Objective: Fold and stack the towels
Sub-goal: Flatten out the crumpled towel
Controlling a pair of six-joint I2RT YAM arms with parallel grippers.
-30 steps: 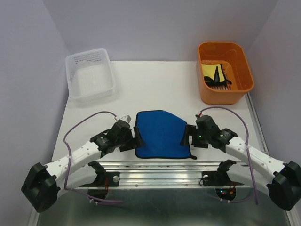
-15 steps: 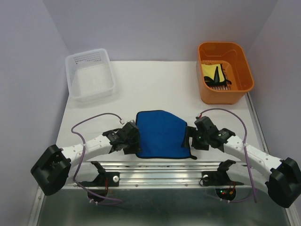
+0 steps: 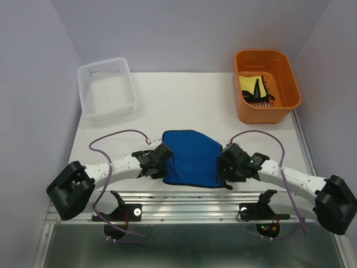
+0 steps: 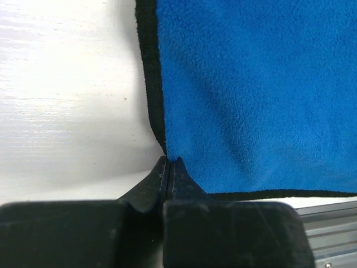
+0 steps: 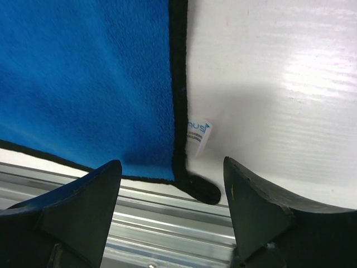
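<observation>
A blue towel (image 3: 192, 157) with black edging lies flat on the white table, close to the front edge. My left gripper (image 3: 165, 169) is shut on its left edge near the near-left corner, and the cloth (image 4: 251, 95) puckers up into the closed tips (image 4: 168, 162). My right gripper (image 3: 225, 171) is open and straddles the near-right corner (image 5: 179, 167), one finger (image 5: 83, 195) over the cloth and the other over bare table. A yellow towel (image 3: 250, 82) lies in the orange bin with a dark cloth (image 3: 257, 89) on it. No purple towel is clearly visible.
The orange bin (image 3: 262, 114) stands at the back right and a white mesh basket (image 3: 107, 89) at the back left. An aluminium rail (image 3: 189, 196) runs along the table's front edge just below the towel. A white label (image 5: 199, 133) sticks out at the towel's right edge.
My left arm swung in toward the towel's left edge and its jaws closed there. My right gripper shifted slightly left and nearer, onto the near-right corner, and its jaws narrowed a little.
</observation>
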